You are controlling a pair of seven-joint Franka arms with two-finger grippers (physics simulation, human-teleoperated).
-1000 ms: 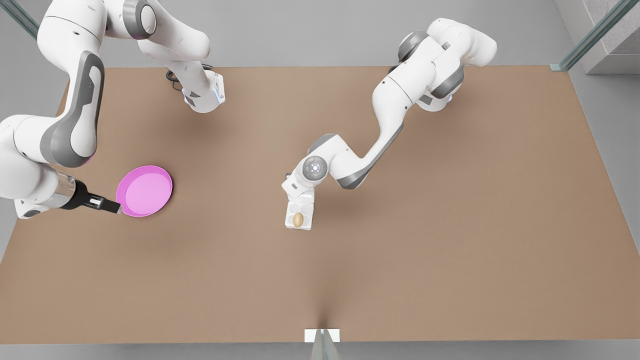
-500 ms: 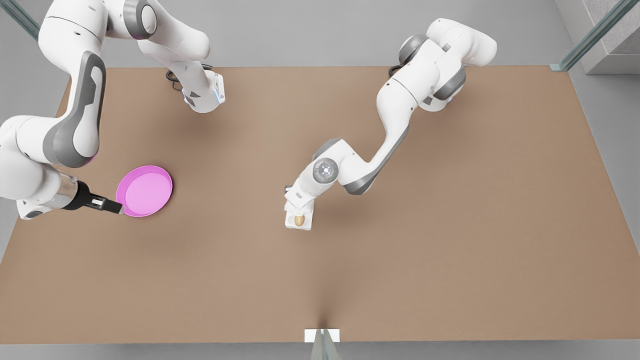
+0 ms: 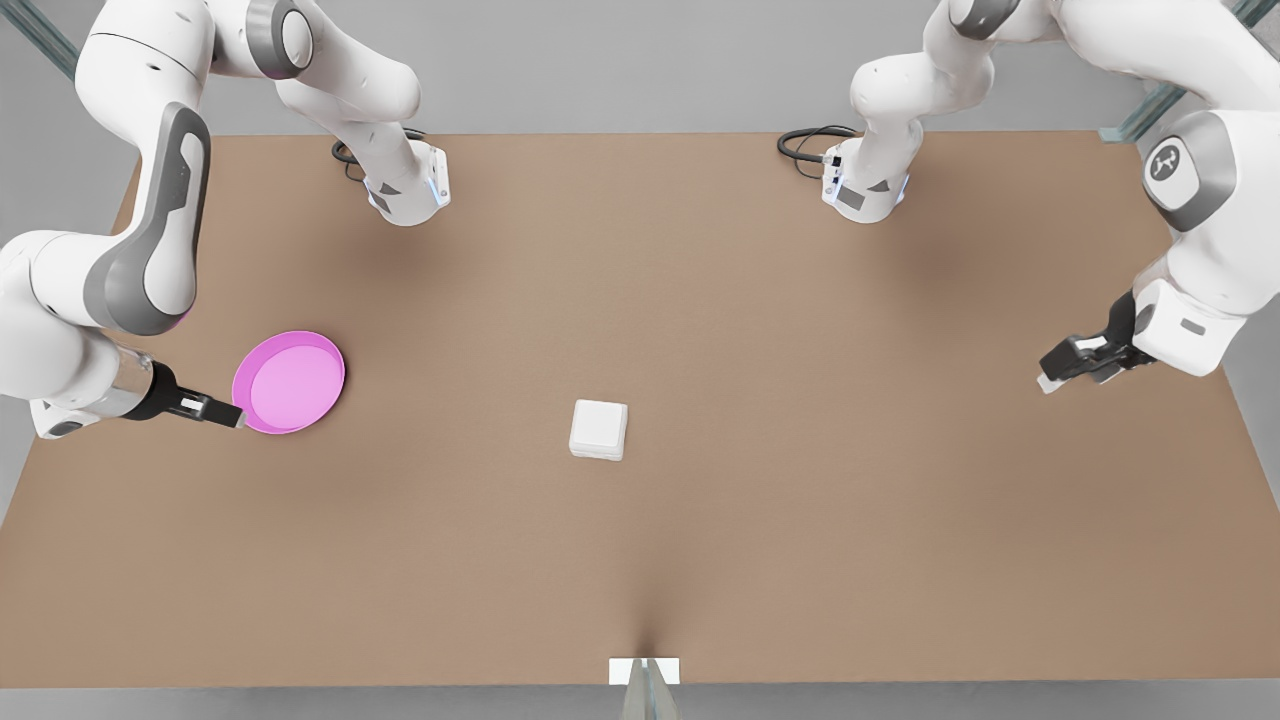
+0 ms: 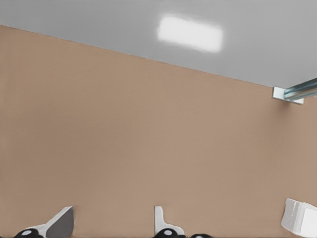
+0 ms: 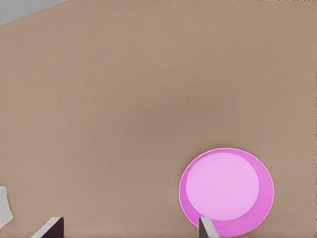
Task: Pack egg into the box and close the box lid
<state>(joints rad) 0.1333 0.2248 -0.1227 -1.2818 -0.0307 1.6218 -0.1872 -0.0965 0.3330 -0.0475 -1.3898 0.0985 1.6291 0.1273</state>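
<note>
Front view: closed box mid-table, both open claws at table edges.

A broad tan-brown tabletop spreads across the front view, matte and evenly lit, with soft shadows on it. Grey floor runs beyond its far edge and down both sides. A metal frame rail slants in at the front view's upper right. A small white bracket sits at the near edge.
</note>
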